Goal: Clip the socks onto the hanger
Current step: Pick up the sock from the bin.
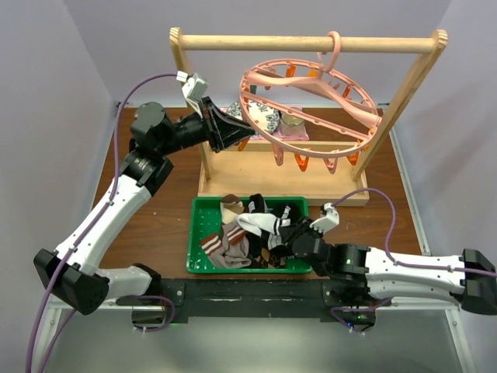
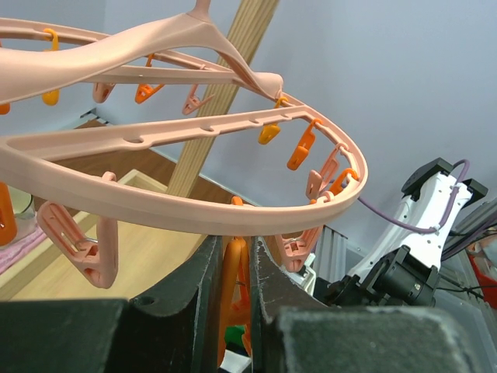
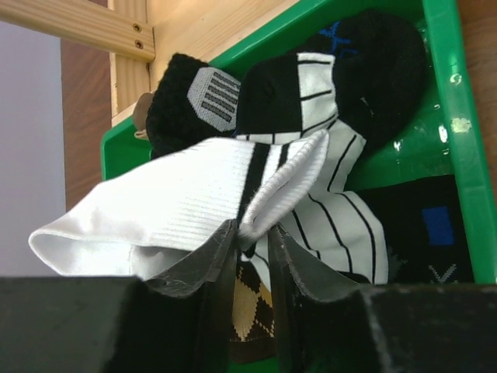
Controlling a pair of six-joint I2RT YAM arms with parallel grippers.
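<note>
Right gripper (image 3: 252,233) is nearly closed, pinching a fold of the white black-striped sock (image 3: 178,206) just above the other socks (image 1: 241,237) in the green tray (image 1: 194,241), 6 o'clock in the top view. Probably a grab to carry it up. Left gripper (image 2: 235,250) is narrow, clamped on an orange clip (image 2: 234,299) under the hanger (image 1: 311,101) rim at 11 o'clock, likely steadying the ring and opening the clip. Hanger hangs off the wooden rack (image 1: 303,43) at 12.

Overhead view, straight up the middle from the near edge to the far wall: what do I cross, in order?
Green tray holding the socks → wooden rack's base board → hanger → rack's top bar.
</note>
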